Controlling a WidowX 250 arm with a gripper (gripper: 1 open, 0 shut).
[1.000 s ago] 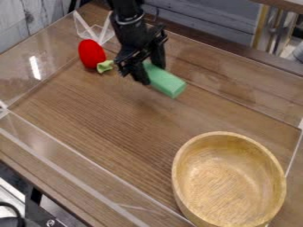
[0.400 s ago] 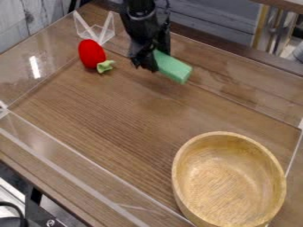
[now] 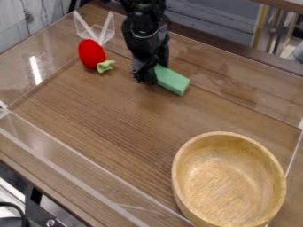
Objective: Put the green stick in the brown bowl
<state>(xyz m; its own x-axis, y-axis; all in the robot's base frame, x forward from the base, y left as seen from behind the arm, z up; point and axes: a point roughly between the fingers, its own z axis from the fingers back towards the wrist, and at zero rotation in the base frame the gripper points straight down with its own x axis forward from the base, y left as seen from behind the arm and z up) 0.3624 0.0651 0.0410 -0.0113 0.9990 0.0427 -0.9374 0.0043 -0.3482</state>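
Camera view, from above and in front of the table: the black claw reaches down from the top of the picture, tilted steeply downward, with its tips at the left end of the green stick. The fingers stand apart, closed on the stick's end between them. The green stick is held up off the wooden table, running from the claw's tips out to the right and a little toward the camera. Left of the claw, near but apart from it, sits a small red toy with a green stem pointing toward the claw. Behind and left of the claw a clear plastic piece stands upright. The brown bowl rests well apart from the claw, toward the near right corner of the table, upright, with nothing inside it. A low clear wall edges the table on the near side
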